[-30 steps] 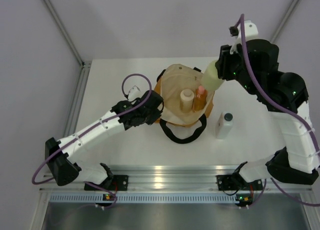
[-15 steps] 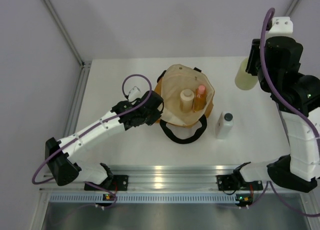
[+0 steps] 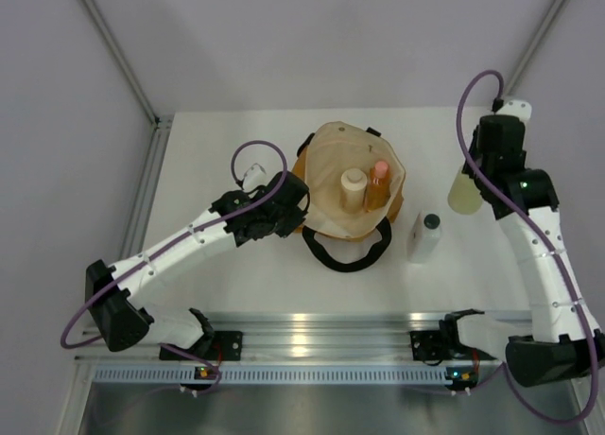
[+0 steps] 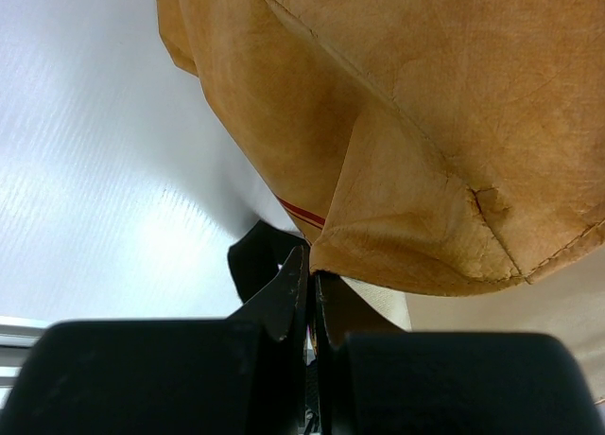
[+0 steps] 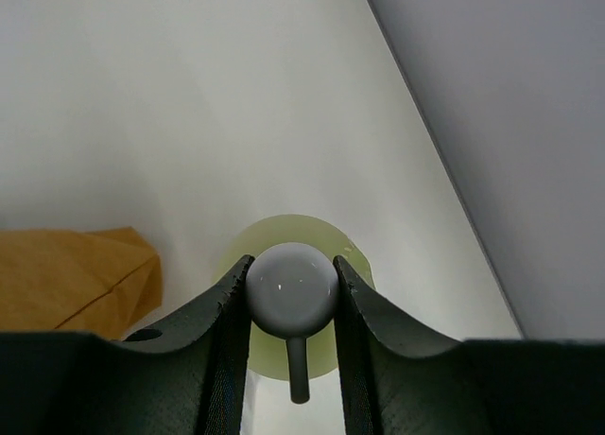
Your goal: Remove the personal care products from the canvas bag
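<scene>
Counting two out: white dark-capped bottle (image 3: 424, 236) on worktop (image 3: 236, 142), centre-right; yellow-green bottle (image 3: 463, 193) clamped in right pincer (image 5: 291, 267). Cream-beige bottle (image 3: 352, 189) and orange bottle (image 3: 378, 189) inside mustard canvas bag (image 3: 326, 170), left pincer (image 4: 310, 269) pinching its rim.

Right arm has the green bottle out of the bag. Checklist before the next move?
1. Grip: right gripper shut on the cap of the green bottle: ok.
2. Green bottle clear of the bag: ok, it is to the bag's right.
3. Gap to the white bottle standing nearby: ok.
4. Green bottle resting on the table: cannot tell.
5. Left gripper pinching the bag's edge: ok.
6. Bag emptied: not ok, cream bottle and orange bottle are inside.
</scene>
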Tool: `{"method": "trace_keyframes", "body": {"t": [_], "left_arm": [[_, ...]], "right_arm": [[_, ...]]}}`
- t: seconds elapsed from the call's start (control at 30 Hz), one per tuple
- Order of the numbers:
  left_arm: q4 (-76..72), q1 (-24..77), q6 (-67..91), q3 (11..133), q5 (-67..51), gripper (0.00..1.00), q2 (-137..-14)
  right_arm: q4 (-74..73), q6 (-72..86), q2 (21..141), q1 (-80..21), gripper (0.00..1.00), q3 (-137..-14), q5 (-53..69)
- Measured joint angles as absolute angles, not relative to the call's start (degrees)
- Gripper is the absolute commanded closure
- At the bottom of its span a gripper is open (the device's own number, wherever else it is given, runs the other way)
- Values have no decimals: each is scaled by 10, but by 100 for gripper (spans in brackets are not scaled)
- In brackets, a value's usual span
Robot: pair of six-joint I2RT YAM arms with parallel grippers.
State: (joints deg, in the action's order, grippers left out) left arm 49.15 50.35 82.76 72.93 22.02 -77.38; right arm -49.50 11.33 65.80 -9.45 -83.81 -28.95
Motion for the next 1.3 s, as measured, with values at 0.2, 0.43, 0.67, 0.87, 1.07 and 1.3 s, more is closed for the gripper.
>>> {"method": "trace_keyframes", "body": {"t": [0.2, 0.43, 0.67, 0.87, 1.07, 1.3], "left_arm": [[491, 503, 827, 729, 220, 100, -774], [491, 503, 823, 729, 220, 100, -774], [492, 503, 818, 735, 220, 100, -777], [492, 503, 814, 739, 219, 100, -790], [492, 503, 813, 740, 219, 100, -793], [493, 503, 813, 741, 219, 100, -793]], "right_arm": [[-391, 124, 634, -77, 100, -669, -274], [-239, 124, 590, -77, 100, -490, -231], [-173, 111, 591, -77, 100, -423, -207], [-65, 98, 591, -77, 100, -375, -189], [10, 82, 605, -77, 97, -352, -182], [33, 78, 612, -77, 40, -353, -176]]}}
